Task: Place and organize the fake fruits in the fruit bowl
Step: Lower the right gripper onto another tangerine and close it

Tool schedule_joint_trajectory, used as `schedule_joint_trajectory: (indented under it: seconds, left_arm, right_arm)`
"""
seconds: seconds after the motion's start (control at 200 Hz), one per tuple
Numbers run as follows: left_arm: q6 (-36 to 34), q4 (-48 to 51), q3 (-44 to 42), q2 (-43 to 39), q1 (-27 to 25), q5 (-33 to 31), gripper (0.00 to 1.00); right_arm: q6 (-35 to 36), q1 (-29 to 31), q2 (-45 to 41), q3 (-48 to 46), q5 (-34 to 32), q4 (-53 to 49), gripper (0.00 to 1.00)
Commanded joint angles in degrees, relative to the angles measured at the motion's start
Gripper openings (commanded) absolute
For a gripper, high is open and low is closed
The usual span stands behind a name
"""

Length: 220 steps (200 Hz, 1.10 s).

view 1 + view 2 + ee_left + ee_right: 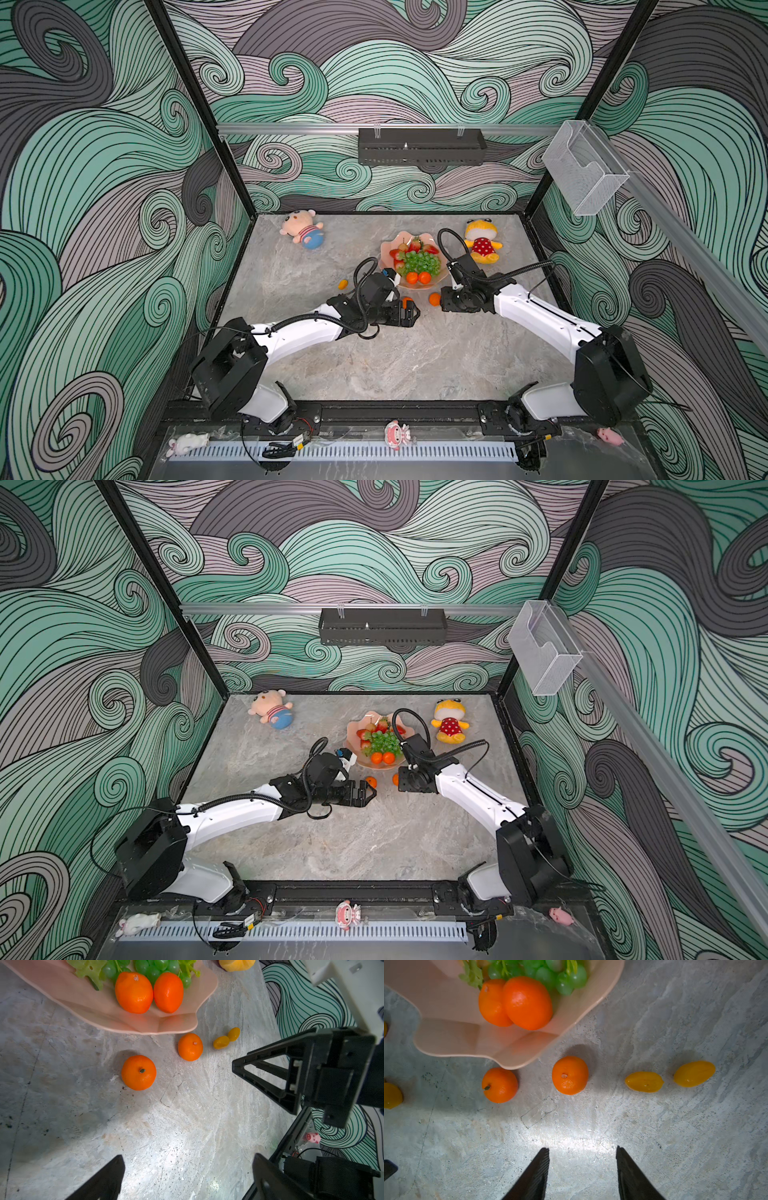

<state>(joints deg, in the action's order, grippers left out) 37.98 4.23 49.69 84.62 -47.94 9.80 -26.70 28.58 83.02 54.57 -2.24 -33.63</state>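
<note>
Just outside the pink fruit bowl's (446, 1043) near rim, two loose tangerines (570, 1075) & two kumquats (644, 1082) lie on the stone tabletop (695, 1136). The bowl holds grapes (422, 261), strawberries (415, 246) & 2 more tangerines. My right gripper (583, 1159) hangs w/ jaws parted, empty, facing a loose tangerine. My left gripper (187, 1167) is spread wide, also empty. Fruit is prob. light, hard, glossy plastic, so slippery & apt to roll. I'd pinch across the widest middle.

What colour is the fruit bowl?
Salmon pink; the bowl shows best in the left wrist view.
</note>
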Motion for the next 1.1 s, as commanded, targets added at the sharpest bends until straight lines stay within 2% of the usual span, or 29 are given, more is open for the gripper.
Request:
schedule_joint_trajectory:
  seconds: [0.0, 0.34, 0.73, 1.096]
  left_arm:
    - [-0.8, -0.82, 3.01, 1.19, -0.48, 1.19, 0.98]
    - [-0.41, -0.64, 4.4, 2.98, -0.35, -0.37, 0.99]
    - [-1.76, 1.66, 7.26, 4.06, 0.82, -1.85, 0.99]
    - [-1.64, 1.62, 7.0, 4.06, 1.45, -1.54, 0.99]
  right_arm:
    - [-0.43, -0.93, 1.78, -0.43, 1.68, 0.92, 0.54]
    - [0.51, -1.16, 7.87, 2.21, 4.58, 4.22, 0.54]
    - [0.97, -1.2, 16.42, 8.23, 3.93, 4.95, 0.59]
    - [1.35, -1.68, 22.19, 12.61, 2.63, 3.26, 0.57]
